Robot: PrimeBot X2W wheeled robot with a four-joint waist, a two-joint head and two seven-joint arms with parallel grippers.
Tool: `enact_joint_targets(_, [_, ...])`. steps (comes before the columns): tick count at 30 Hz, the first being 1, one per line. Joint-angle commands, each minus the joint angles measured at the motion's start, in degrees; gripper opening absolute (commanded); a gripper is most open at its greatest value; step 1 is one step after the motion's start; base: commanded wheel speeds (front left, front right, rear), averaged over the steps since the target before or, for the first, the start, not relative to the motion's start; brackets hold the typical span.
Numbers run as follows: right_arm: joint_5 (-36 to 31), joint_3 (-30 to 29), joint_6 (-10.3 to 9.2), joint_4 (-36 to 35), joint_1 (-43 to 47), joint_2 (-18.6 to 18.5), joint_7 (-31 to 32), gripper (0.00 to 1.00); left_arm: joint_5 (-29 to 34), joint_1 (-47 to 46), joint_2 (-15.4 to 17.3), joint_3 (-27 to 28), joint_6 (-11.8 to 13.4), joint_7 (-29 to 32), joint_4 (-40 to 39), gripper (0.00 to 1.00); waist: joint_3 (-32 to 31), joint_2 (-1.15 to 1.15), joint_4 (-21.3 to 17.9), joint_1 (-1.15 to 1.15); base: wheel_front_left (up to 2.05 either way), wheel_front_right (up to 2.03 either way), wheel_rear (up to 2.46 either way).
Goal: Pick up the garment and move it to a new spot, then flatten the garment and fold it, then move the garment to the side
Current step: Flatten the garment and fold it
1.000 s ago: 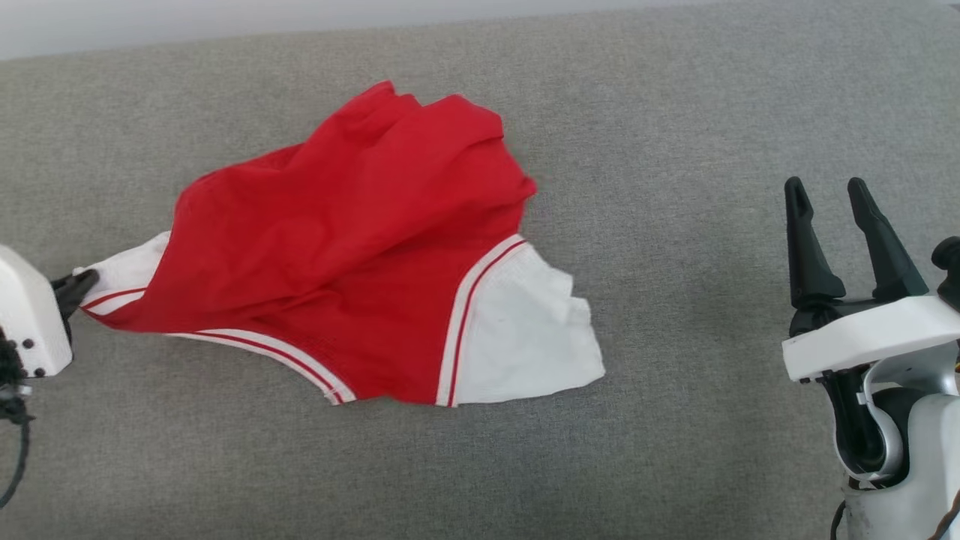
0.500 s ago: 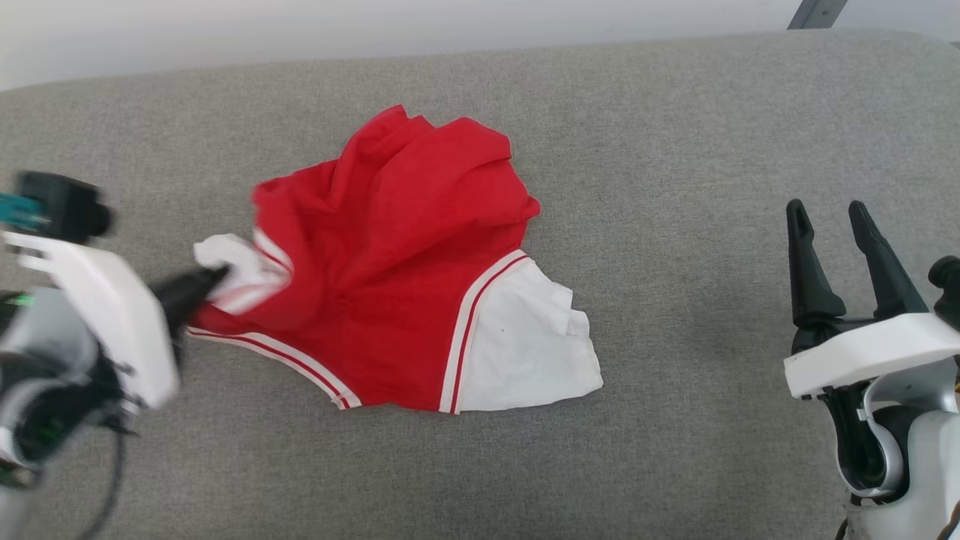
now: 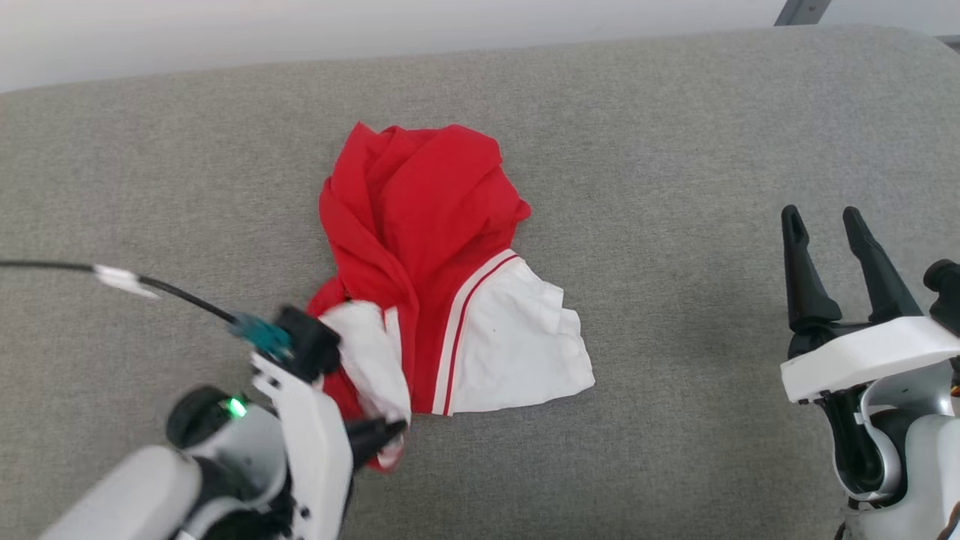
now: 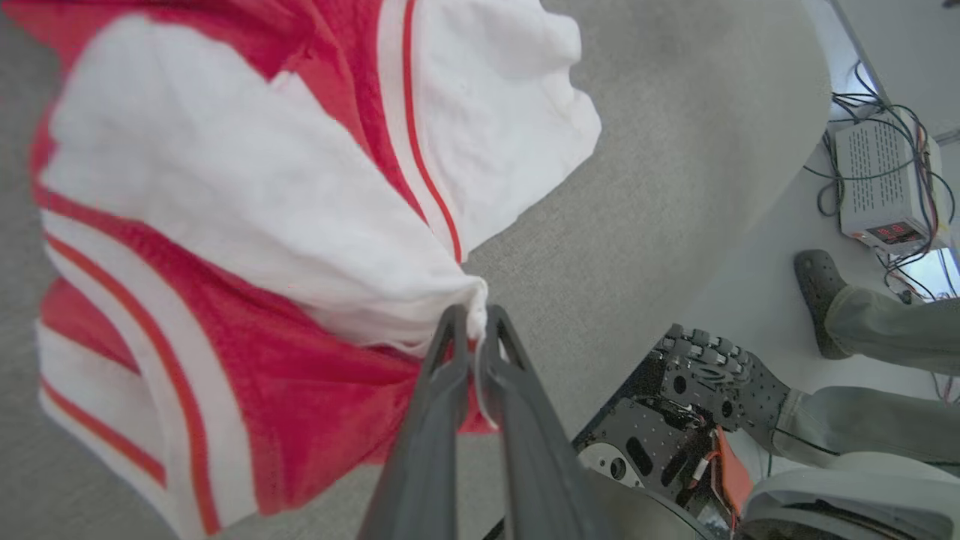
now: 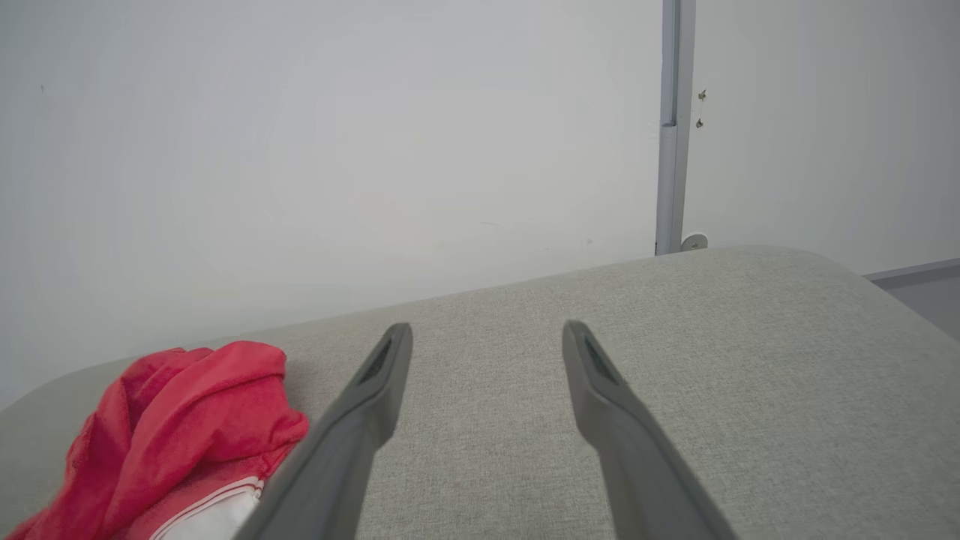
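Left hand (image 3: pixel 396 430) clamps the garment (image 3: pixel 427 225), heaped just beyond, by a sleeve; right hand (image 3: pixel 821 217) spread, well apart.

One garment (image 3: pixel 420 225) — four fingers (image 3: pixel 802 277)

Left tool (image 3: pixel 400 430) low left, jaws pinched on garment (image 3: pixel 427 217); right tool (image 3: pixel 822 217) mid right, jaws spread, pointing up.

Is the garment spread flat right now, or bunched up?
Bunched up. The garment lies heaped in folds on the grey surface, one white sleeve lying over the red body, its edge pinched in the shut left gripper.
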Motion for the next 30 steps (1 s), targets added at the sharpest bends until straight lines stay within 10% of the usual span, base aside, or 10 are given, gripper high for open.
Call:
enact_joint_targets(1, [0.4,0.2,0.01,0.0,0.0,0.0,-0.2,1.00,0.6,0.9,-0.3,-0.8,-0.5,-0.1,0.8,0.00,0.1,0.00,-0.2,0.00,0.00,0.00,0.00])
enact_joint_targets(5, [0.6,0.5,0.01,0.4,-0.5,0.0,-0.7,1.00,1.9,0.8,-1.3,-2.7,-1.5,-0.5,4.4,0.13,0.5,0.00,-0.5,0.00,0.00,0.00,0.00])
enact_joint_targets(7, [0.9,0.8,0.01,0.4,-0.7,0.0,-0.7,1.00,2.2,0.2,-1.4,-2.7,-1.9,-0.7,5.5,0.93,0.5,0.00,-0.6,0.00,0.00,0.00,0.00])
enact_joint_targets(8, [0.9,0.9,0.01,0.4,-0.7,0.0,-0.8,1.00,2.2,-0.2,-1.2,-2.4,-2.0,-0.8,5.7,1.00,0.5,0.00,-0.6,0.00,0.00,0.00,0.00])
enact_joint_targets(19, [1.1,1.2,0.01,1.3,-0.1,0.0,-1.6,1.00,-1.7,-5.4,2.5,1.6,2.2,6.5,1.9,1.00,-0.7,0.00,-0.5,0.00,0.00,0.00,0.00])
enact_joint_targets(30, [2.0,3.0,0.01,2.9,-1.8,0.0,-2.3,1.00,-3.9,-14.3,-2.6,-1.3,4.8,16.2,8.4,1.00,-0.8,0.00,-1.7,0.00,0.00,0.00,0.00])
